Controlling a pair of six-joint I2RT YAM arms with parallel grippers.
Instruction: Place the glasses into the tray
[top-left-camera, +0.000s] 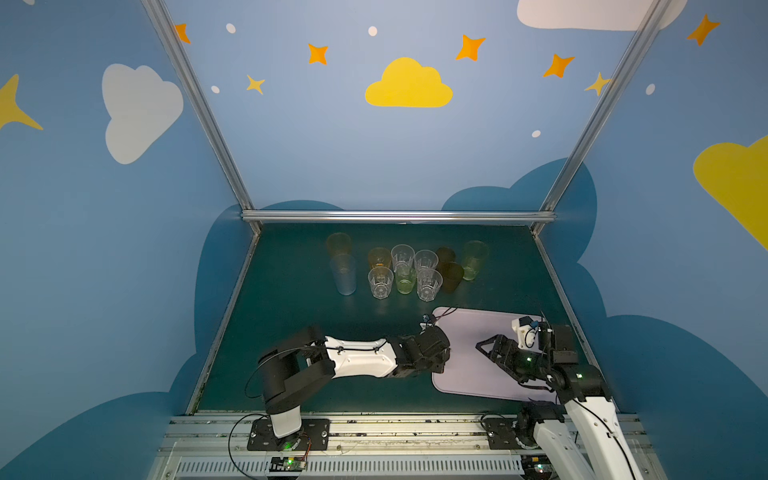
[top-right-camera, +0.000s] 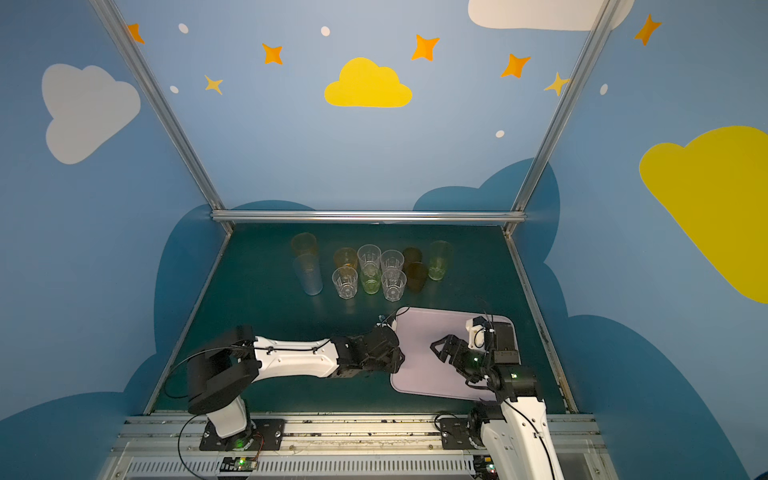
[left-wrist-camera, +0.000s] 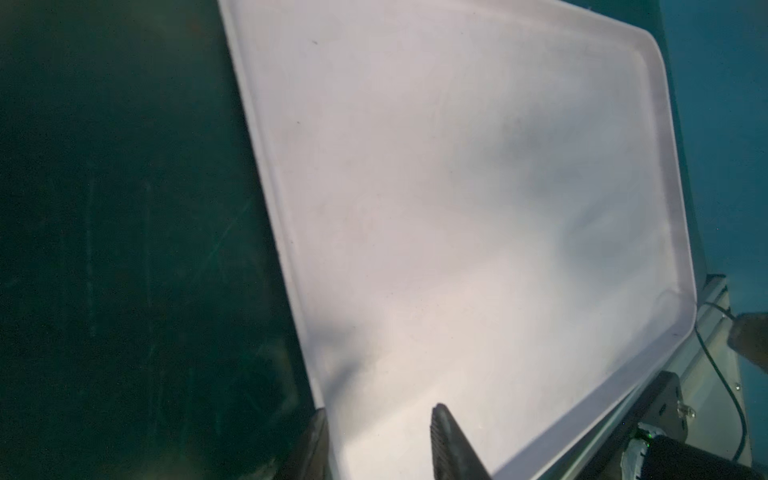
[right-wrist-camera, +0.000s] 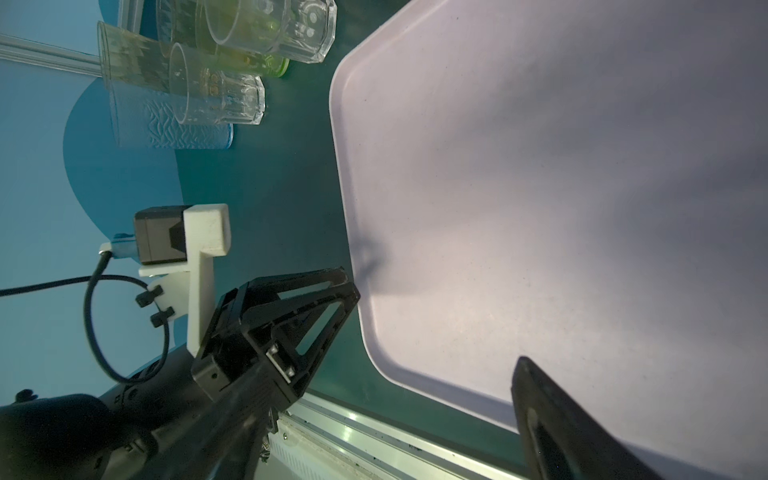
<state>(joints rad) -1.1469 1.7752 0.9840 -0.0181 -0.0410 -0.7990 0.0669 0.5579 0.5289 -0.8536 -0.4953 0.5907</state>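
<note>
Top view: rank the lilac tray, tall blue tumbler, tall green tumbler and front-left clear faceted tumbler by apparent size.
1. lilac tray
2. tall blue tumbler and tall green tumbler: alike; the green one stands farther back, so unranked
3. front-left clear faceted tumbler

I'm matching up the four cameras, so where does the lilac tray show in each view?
In a top view: the tray lies on the table's near right part.
In a top view: the tray, same spot.
Left wrist: it fills most of the picture.
Right wrist: it covers over half the picture.
Shared landmark: the left gripper at the tray's rim.
</note>
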